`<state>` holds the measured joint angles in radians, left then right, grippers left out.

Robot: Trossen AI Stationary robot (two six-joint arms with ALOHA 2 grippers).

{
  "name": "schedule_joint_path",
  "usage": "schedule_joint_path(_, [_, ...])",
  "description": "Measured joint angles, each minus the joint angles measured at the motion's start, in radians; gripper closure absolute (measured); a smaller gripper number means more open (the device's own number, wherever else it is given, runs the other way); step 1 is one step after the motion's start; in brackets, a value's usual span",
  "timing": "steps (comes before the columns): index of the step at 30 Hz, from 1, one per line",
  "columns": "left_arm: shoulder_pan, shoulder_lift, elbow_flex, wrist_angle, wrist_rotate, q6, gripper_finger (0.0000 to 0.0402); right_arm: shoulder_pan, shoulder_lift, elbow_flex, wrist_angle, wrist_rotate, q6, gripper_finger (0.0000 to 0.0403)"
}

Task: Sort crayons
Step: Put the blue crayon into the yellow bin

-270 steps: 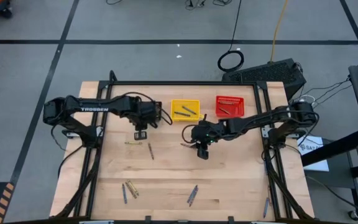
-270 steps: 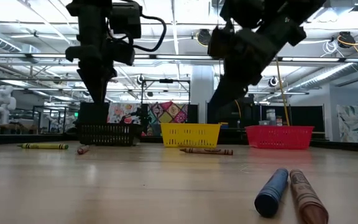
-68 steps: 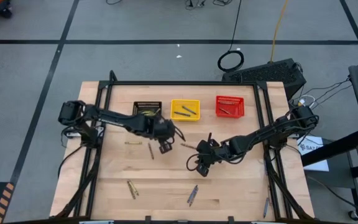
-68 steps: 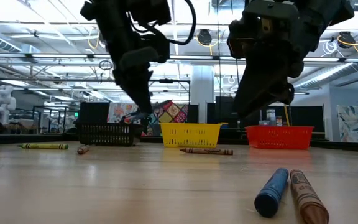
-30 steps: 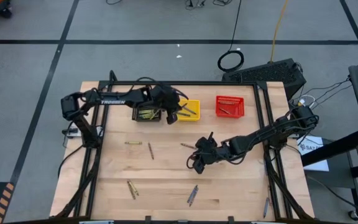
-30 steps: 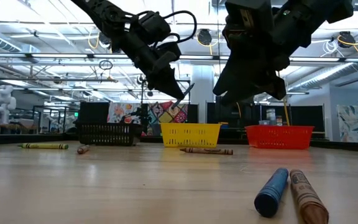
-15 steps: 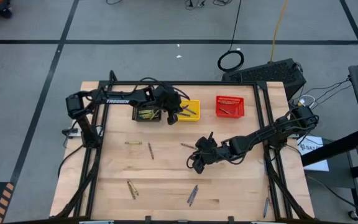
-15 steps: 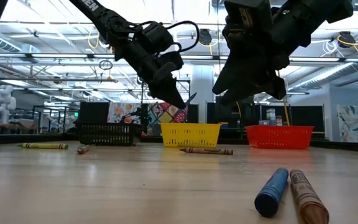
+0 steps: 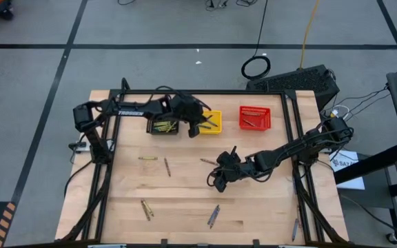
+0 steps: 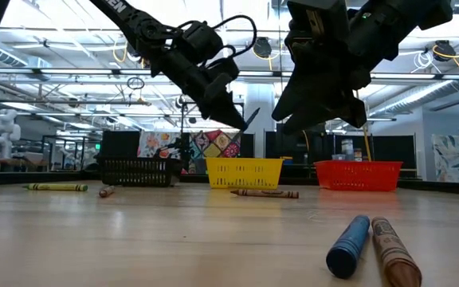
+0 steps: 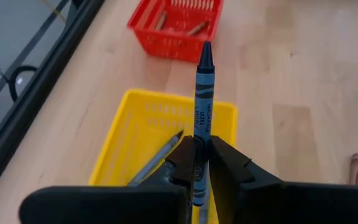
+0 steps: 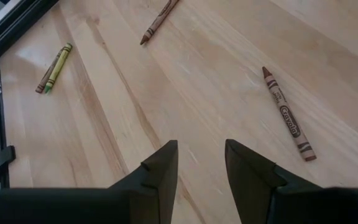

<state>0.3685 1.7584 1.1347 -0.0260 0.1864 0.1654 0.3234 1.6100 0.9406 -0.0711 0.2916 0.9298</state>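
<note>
I have the left gripper (image 11: pixel 196 163) up over the yellow basket (image 9: pixel 213 114) at the far side of the table, its fingers (image 11: pixel 227 163) pinched on a blue crayon (image 11: pixel 202 106) — the crayon stands out past the fingertips, point forward, toward the red basket (image 11: pixel 178 26). In the low view the same gripper (image 10: pixel 231 116) hangs well above the yellow basket's rim, tilted down to the right. At least one greyish crayon (image 11: pixel 156 159) lies inside the yellow basket, and the red basket holds a couple of brownish-red ones (image 11: pixel 197 28). The black basket (image 9: pixel 163 125) sits just left of the yellow one with olive-yellow sticks in it.

The right gripper (image 12: pixel 201 165) hovers near the table's middle, fingers spread and holding nothing, looking down on bare wood. A brownish-red crayon (image 12: pixel 289 116) lies just ahead of it, another (image 12: pixel 158 20) farther off, and a yellow-and-brown pair (image 12: pixel 55 67) lies side by side, touching or nearly so (I cannot tell which).

Outward from there, on the wooden table (image 9: pixel 185 186): an olive-yellow crayon (image 9: pixel 147 158) and a brownish one (image 9: pixel 167 166) left of centre, a pair (image 9: pixel 145 209) near the left front, a blue and brown pair (image 9: pixel 214 215) at the front middle, and one blue stick (image 9: pixel 294 229) at the right front edge. In the low view a blue crayon (image 10: pixel 348 245) and a brown one (image 10: pixel 392 251) lie closest to the camera.
</note>
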Motion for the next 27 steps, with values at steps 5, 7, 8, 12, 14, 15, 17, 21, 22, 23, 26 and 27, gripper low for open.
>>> schedule_joint_path(5, [-0.019, 0.0, 0.0, 0.017, 0.0, -0.002, 0.0369, 0.0, 0.0, 0.0, 0.0, 0.0, -0.002, 0.0282])
schedule_joint_path(7, [-0.022, 0.0, 0.0, 0.017, 0.0, -0.002, 0.0369, 0.0, 0.0, 0.0, 0.0, 0.0, -0.002, 0.0282])
schedule_joint_path(8, [-0.022, 0.0, 0.0, 0.015, 0.0, -0.002, 0.0369, 0.0, 0.0, 0.0, -0.001, 0.0, -0.001, 0.0282])
schedule_joint_path(12, [-0.021, 0.0, 0.0, 0.01, 0.0, -0.002, 0.0369, 0.003, 0.0, 0.0, -0.001, 0.0, 0.0, 0.0282])
schedule_joint_path(14, [-0.02, 0.0, 0.0, 0.01, 0.0, -0.001, 0.0369, 0.007, 0.0, 0.0, -0.001, 0.0, 0.0, 0.0282])
schedule_joint_path(15, [-0.02, 0.0, 0.0, 0.012, 0.0, -0.001, 0.0369, 0.009, 0.0, 0.0, -0.001, 0.0, 0.0, 0.0282])
schedule_joint_path(17, [-0.021, 0.0, 0.0, 0.028, 0.0, -0.001, 0.0369, 0.013, 0.0, 0.0, -0.001, 0.0, 0.0, 0.0282])
schedule_joint_path(21, [-0.029, 0.0, 0.0, 0.052, -0.004, -0.002, 0.0369, 0.013, 0.0, 0.0, -0.001, 0.0, 0.0, 0.0282])
schedule_joint_path(22, [-0.033, 0.0, 0.0, 0.058, -0.004, -0.001, 0.0369, 0.012, 0.0, 0.0, -0.001, 0.0, -0.001, 0.0282])
schedule_joint_path(23, [-0.038, 0.0, 0.0, 0.065, -0.004, -0.001, 0.0369, 0.012, 0.0, 0.0, -0.001, 0.0, -0.002, 0.0282])
schedule_joint_path(26, [-0.047, 0.0, 0.0, 0.07, -0.004, -0.002, 0.0369, 0.012, 0.0, 0.0, -0.001, -0.001, -0.002, 0.0282])
schedule_joint_path(27, [-0.049, 0.0, 0.0, 0.071, -0.005, -0.002, 0.0369, 0.012, 0.0, 0.0, -0.001, -0.004, -0.002, 0.0282])
